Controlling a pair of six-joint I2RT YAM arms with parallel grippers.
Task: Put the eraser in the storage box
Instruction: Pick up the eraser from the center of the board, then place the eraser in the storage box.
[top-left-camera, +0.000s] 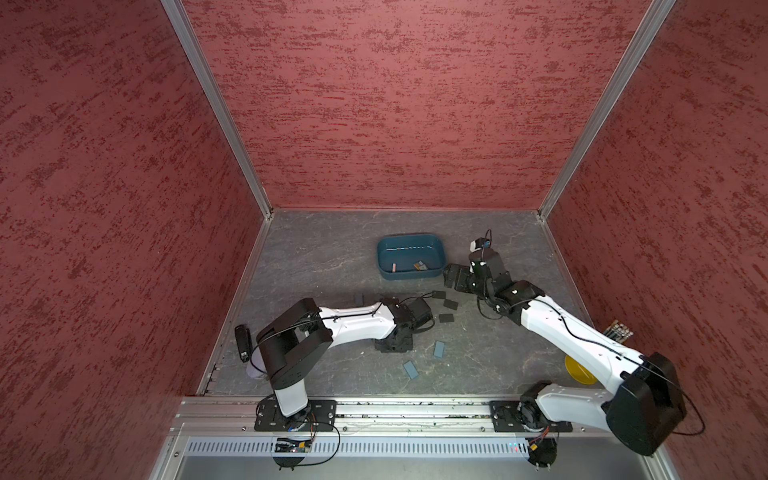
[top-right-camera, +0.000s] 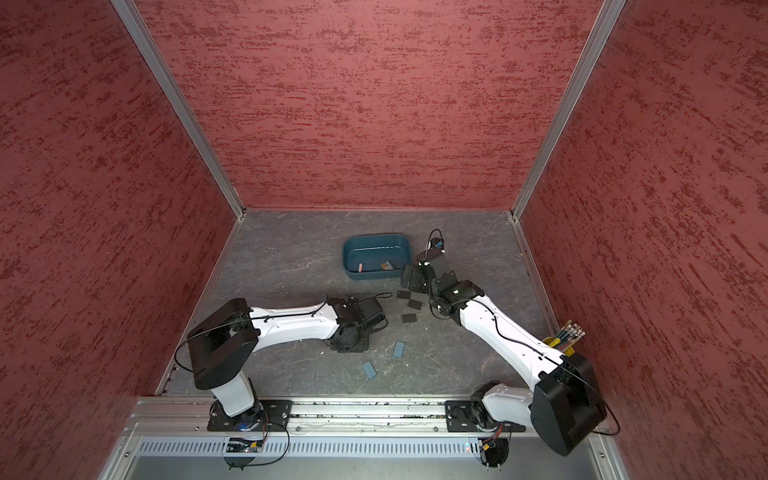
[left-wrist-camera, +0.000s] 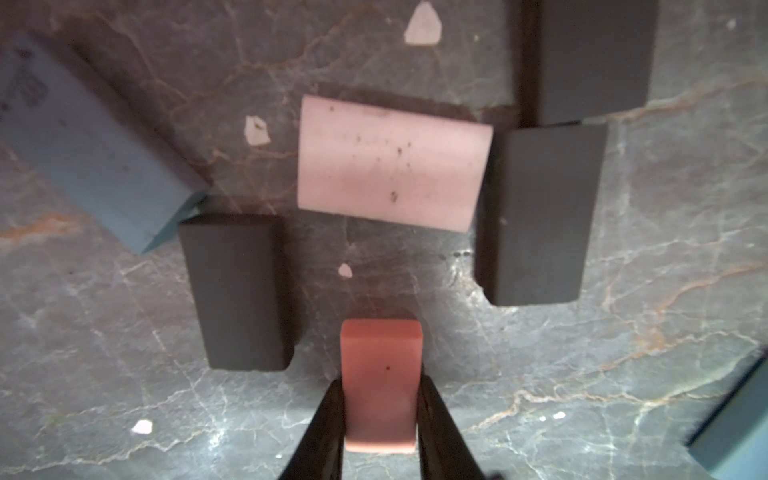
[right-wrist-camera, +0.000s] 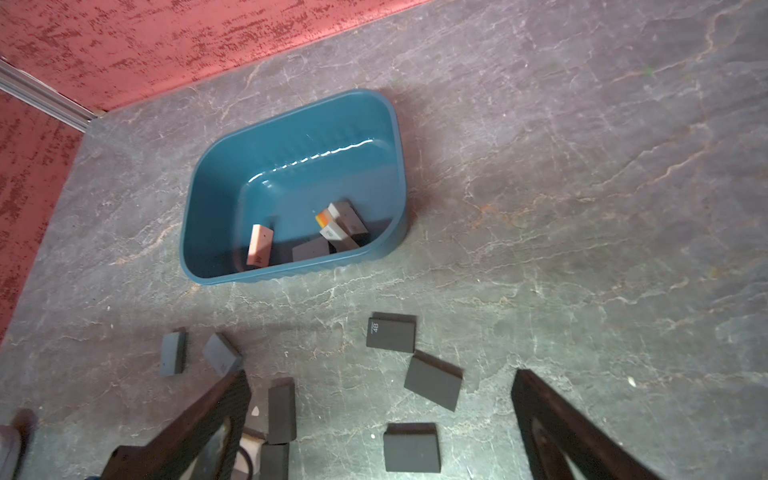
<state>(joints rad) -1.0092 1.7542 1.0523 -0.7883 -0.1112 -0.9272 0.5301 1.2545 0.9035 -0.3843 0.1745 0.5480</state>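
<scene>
A salmon-pink eraser (left-wrist-camera: 380, 353) stands on the grey floor, and my left gripper (left-wrist-camera: 381, 380) is shut on it, one black finger pressed to each side. In both top views that gripper (top-left-camera: 392, 344) (top-right-camera: 347, 343) points down at mid-floor and hides the eraser. The teal storage box (top-left-camera: 411, 237) (top-right-camera: 376, 237) (right-wrist-camera: 316, 137) sits behind, holding several erasers (right-wrist-camera: 259, 245). My right gripper (right-wrist-camera: 380, 376) (top-left-camera: 455, 276) hovers open and empty just right of the box, above loose dark erasers (right-wrist-camera: 390, 336).
Around the held eraser lie a pale pink eraser (left-wrist-camera: 390, 166), dark ones (left-wrist-camera: 241, 291) (left-wrist-camera: 540, 216) and a blue-grey one (left-wrist-camera: 83, 137). Two blue erasers (top-left-camera: 439, 349) (top-left-camera: 410, 369) lie nearer the front. A yellow pencil cup (top-left-camera: 579, 370) stands right; a black object (top-left-camera: 242, 343) lies left.
</scene>
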